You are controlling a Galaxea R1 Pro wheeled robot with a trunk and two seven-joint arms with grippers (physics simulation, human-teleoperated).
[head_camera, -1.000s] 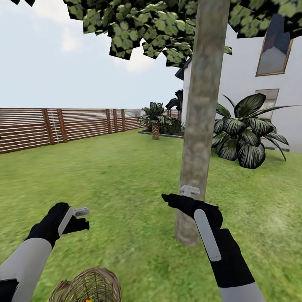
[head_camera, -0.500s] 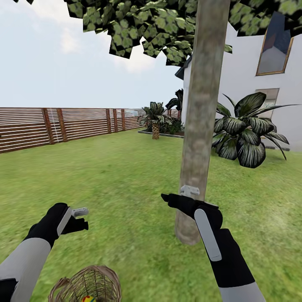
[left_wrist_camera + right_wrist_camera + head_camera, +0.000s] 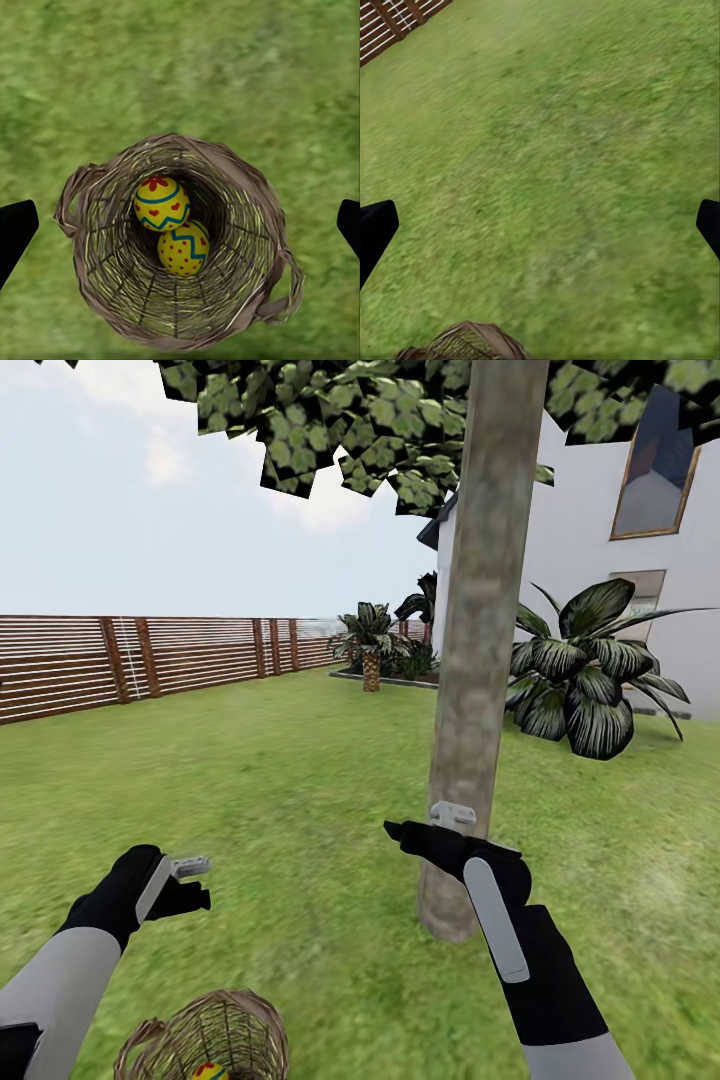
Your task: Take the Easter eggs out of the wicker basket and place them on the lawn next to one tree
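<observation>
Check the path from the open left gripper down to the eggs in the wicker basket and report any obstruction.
Nothing visible blocks it. The left wrist view looks between the spread fingers of the left gripper straight into the open-topped woven tan wicker basket, where two yellow Easter eggs with blue zigzag bands lie touching, uncovered. Only green lawn surrounds the basket.

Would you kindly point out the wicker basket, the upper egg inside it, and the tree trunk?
wicker basket (image 3: 247,195), left wrist view, on its woven inner wall.
upper egg (image 3: 161,202), left wrist view, on the shell's middle.
tree trunk (image 3: 478,660), head view, on the bark midway up.
</observation>
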